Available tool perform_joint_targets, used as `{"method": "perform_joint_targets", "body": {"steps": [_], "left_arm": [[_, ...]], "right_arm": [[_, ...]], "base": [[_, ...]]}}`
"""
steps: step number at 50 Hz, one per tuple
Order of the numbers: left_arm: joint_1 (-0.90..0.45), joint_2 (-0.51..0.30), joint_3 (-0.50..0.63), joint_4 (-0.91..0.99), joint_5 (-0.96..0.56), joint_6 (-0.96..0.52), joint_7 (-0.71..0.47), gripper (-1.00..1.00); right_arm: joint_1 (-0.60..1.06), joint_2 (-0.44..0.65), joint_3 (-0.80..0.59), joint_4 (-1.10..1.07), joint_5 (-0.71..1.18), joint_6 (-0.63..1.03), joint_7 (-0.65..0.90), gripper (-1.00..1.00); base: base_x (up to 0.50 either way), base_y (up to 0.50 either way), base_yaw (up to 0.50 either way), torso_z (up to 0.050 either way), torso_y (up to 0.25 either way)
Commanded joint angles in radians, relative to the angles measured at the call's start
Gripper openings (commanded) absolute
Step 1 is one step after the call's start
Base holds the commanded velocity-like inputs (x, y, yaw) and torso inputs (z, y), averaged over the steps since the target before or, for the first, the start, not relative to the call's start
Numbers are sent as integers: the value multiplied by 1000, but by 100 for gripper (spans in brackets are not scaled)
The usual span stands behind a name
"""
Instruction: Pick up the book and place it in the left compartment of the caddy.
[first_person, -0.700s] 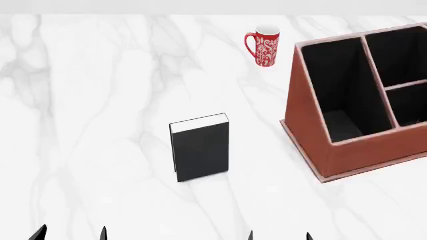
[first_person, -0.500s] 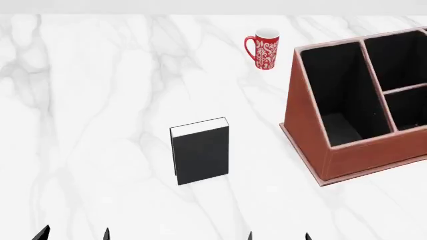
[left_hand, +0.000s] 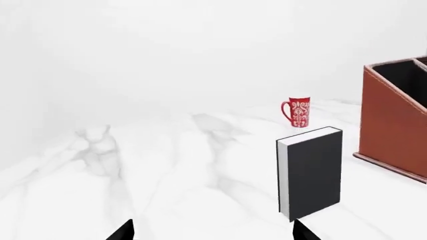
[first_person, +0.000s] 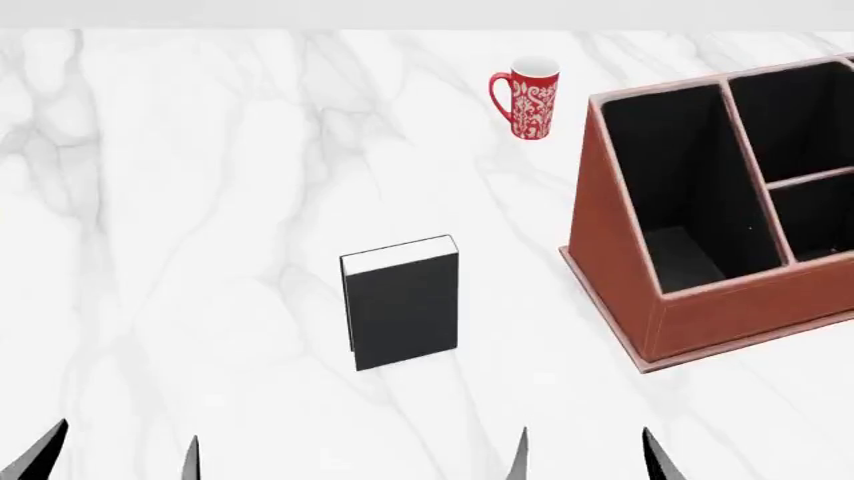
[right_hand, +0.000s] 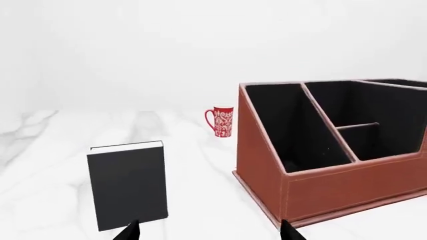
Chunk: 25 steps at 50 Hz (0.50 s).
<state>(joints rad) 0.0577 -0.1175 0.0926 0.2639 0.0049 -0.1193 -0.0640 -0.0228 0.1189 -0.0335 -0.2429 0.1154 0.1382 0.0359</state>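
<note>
The plain black rectangular hardcover book (first_person: 400, 303) with white page edges is seen standing upright on the white marble-patterned tabletop (first_person: 200, 250), with its white top edge turned upward. It is left of the large reddish-brown leather-look caddy (first_person: 627, 290) and apart from it, with bare marble between. Because it stands free on its lower edge, both broad black covers are left exposed, which is judged to favour a pinch across its thickness from the near side.

The caddy's sloped left wall faces the book, and the left compartment (first_person: 674, 190), the long undivided black-lined section, lies directly behind that wall, the section nearest the book. Nothing is seen inside it. A red-and-white patterned mug (first_person: 526, 97) stands at the far side of the table, well apart from both.

The left gripper (first_person: 114, 458) and the right gripper (first_person: 583, 455) are held low at the near edge, only their dark fingertips showing. In each pair the tips are spread apart with nothing between them. The right gripper is judged the better placed, since it lies between book and caddy. No grasp has been made yet.
</note>
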Motion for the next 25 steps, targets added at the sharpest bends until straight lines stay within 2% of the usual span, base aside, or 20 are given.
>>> {"method": "perform_joint_targets", "body": {"steps": [1, 14, 25], "left_arm": [[24, -66, 9, 262, 55, -127, -13, 100], [0, -104, 4, 497, 108, -261, -23, 100], [-21, -121, 8, 717, 169, -392, -26, 100]], "right_arm": [[1, 59, 10, -236, 43, 129, 4, 100], [30, 115, 63, -495, 111, 288, 38, 100], [76, 152, 170, -765, 239, 448, 95, 100]], "base": [[0, 0, 0, 0, 0], [0, 0, 0, 0, 0], [0, 0, 0, 0, 0]]}}
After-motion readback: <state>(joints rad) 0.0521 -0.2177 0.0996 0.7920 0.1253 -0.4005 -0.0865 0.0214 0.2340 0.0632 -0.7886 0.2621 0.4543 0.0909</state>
